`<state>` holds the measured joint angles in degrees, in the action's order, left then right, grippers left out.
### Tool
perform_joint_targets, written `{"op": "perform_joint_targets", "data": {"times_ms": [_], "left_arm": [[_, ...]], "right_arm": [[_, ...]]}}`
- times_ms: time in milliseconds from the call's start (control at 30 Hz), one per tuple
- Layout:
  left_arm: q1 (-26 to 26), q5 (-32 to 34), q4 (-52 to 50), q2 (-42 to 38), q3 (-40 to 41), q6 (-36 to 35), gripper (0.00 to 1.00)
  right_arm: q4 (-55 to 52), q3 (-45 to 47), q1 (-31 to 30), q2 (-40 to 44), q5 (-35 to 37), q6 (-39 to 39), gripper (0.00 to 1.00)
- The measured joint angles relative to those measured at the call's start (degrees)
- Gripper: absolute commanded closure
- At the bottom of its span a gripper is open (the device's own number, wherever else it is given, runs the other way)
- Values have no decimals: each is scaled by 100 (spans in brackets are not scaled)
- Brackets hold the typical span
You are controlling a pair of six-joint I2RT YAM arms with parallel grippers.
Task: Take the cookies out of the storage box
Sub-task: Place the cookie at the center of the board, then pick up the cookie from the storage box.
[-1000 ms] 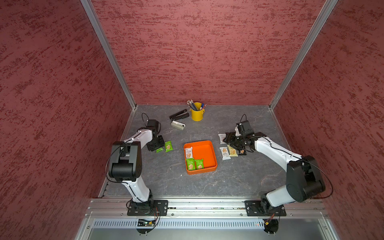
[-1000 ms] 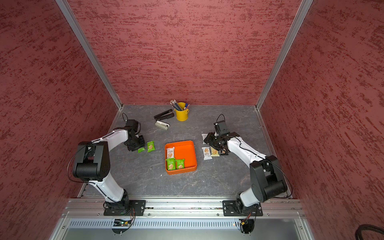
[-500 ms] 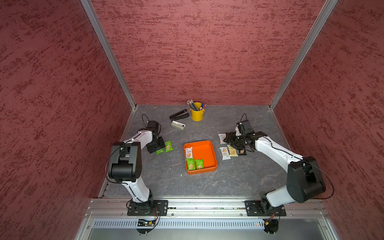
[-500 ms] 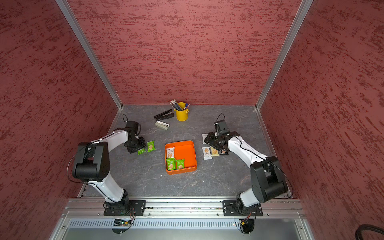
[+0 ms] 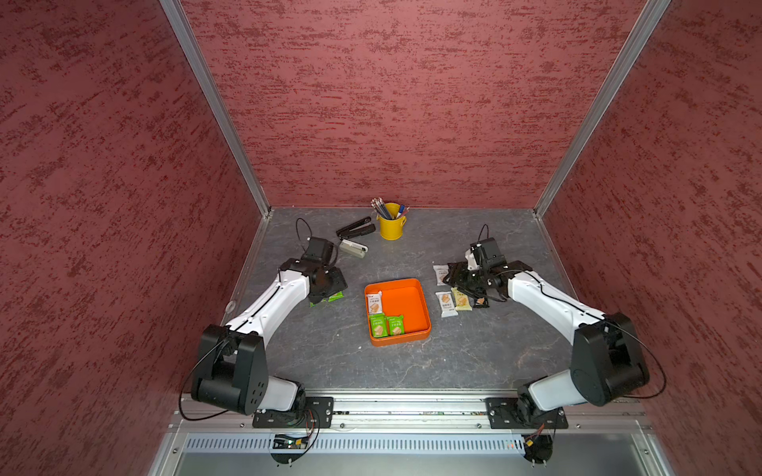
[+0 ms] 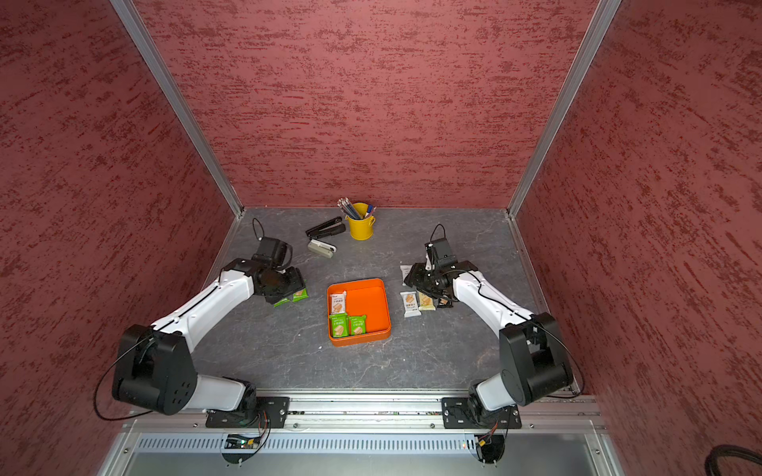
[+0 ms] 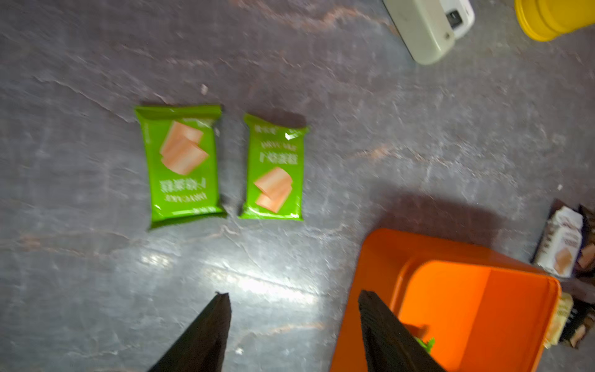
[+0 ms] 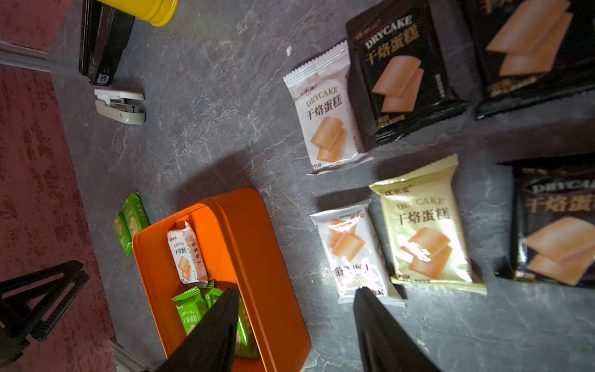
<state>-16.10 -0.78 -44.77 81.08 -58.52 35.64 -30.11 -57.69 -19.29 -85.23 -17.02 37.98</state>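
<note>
Light: was even and bright in both top views
Glare: white sheen lay on the tabletop [image 7: 267, 286]
Blur: left wrist view was smeared

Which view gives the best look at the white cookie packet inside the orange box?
The right wrist view: the white packet is close, unobstructed, its print legible, lying by the storage box wall. Both top views show the packet whole but tiny. The left wrist view misses it.

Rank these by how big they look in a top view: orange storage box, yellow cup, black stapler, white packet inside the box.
1. storage box, clearly largest.
2-3. yellow cup and black stapler: too alike to rank.
4. white packet, smallest.
</note>
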Motion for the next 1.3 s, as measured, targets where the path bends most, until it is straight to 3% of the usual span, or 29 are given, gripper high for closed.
{"op": "perform_joint_targets", "data": {"times_ms": [267,533,833,1300], "left_arm": [[-1515,380,-205,138,-514,822,32],[-2398,693,-374,1360,-1631,1123,32],[-2610,1045,-905,2599,-2461,1259,31],[-2640,1263,-1198,3228,-2441,1401,30]], "right_arm": [[-24,144,0,382,-210,-367,37],[-153,195,74,483,-299,-682,37],[-302,238,243,767,-299,-876,36],[-492,238,350,772,-297,-1021,36]]}}
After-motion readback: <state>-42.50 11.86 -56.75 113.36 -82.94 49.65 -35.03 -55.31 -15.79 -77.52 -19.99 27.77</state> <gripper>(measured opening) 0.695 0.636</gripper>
